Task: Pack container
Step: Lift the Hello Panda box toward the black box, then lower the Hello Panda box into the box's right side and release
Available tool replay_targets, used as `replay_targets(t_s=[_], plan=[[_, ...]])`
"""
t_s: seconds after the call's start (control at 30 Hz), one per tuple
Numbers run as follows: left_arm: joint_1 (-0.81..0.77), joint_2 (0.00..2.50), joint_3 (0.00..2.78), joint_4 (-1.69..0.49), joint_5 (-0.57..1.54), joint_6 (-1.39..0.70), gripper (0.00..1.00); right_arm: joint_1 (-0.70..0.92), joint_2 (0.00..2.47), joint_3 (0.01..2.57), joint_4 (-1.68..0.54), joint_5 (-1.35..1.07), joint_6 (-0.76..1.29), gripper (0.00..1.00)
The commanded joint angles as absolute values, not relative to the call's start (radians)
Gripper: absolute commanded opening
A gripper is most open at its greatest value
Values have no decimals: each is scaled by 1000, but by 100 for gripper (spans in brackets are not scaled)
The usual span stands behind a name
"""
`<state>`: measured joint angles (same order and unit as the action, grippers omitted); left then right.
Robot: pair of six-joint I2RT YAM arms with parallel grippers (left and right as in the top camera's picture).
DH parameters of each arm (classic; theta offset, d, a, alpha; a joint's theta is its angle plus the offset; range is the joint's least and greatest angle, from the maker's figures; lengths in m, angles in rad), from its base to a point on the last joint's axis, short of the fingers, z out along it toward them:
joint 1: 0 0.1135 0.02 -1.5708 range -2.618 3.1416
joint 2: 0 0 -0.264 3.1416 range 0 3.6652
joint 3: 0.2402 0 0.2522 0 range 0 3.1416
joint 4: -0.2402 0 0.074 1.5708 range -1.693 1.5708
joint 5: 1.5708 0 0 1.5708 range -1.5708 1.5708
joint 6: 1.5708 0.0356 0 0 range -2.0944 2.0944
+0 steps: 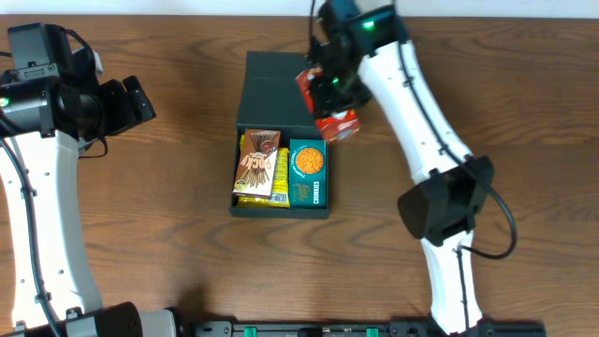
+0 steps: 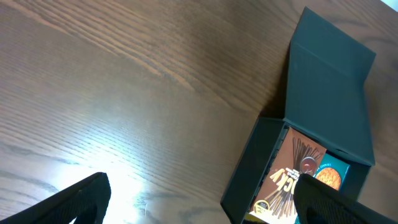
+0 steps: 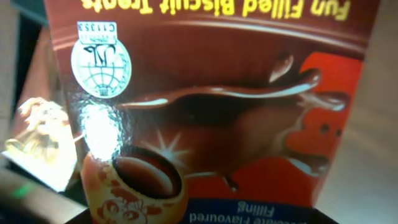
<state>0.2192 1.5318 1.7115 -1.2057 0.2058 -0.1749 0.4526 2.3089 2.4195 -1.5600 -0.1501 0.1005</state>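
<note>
**A:** We open on the container (image 1: 281, 211), sitting mid-table with its flap lid (image 1: 271, 89) laid back flat on the far side. It's a dark, matte teal-black box with square corners.

**B:** We'd call it light, stiff cardboard. It looks grippy rather than slick, but the walls would dent under a hard pinch. We'd take it by a side wall, or by the lid's free edge to fold it shut.

**A:** Inside we see a brown Pocky box (image 1: 259, 165) beside a teal biscuit box (image 1: 308, 173).

**B:** At the far right corner, the right gripper (image 1: 328, 94) straddles a red biscuit packet (image 1: 339, 123). Its jaws are clamped on it.

**A:** Out wide, the left gripper (image 1: 138, 99) hovers well apart from the container, jaws spread and empty.
</note>
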Motion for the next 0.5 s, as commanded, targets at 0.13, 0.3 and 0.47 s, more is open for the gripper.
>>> replay_targets(t_s=[0.13, 0.3, 0.47], plan=[[222, 1538, 1703, -1201, 199, -126, 95, 554, 2316, 2330, -1579, -159, 376, 45], [222, 1538, 1703, -1200, 199, -126, 95, 639, 2316, 2193, -1557, -163, 459, 46], [222, 1538, 1703, -1200, 200, -127, 95, 693, 2316, 2106, -1537, -154, 547, 44]])
